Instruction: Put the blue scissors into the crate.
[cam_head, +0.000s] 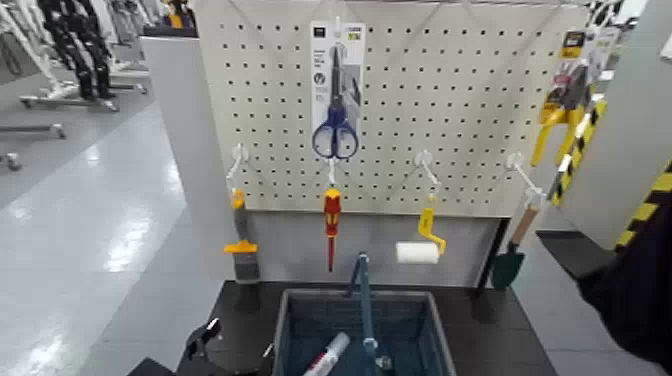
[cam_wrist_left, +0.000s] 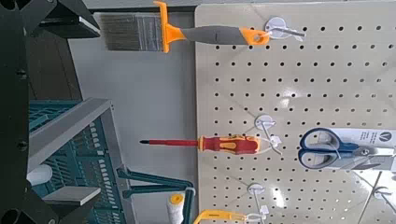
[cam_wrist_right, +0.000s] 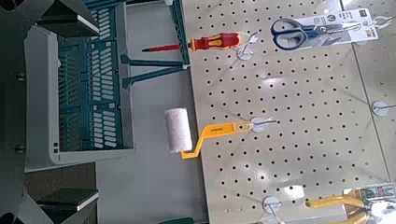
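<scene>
Blue-handled scissors (cam_head: 345, 138) hang by their tall white card (cam_head: 320, 68) on the cream pegboard (cam_head: 270, 110), probably for easy reach above the blue-grey plastic crate (cam_head: 286, 330); left gripper (cam_wrist_left: 98, 109) and right gripper (cam_wrist_right: 97, 109) wide, empty, facing the board.

No legible text, print on scissors card (cam_head: 319, 100) and white tube (cam_head: 328, 356) too small to read

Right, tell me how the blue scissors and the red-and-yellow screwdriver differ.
The blue scissors are fixed to a tall white card; the screwdriver has no card. The scissors have two loop handles at the bottom, blades up; the screwdriver has one straight handle at the top, shaft down. The scissors hang higher than the screwdriver. Both hang outside the crate.
</scene>
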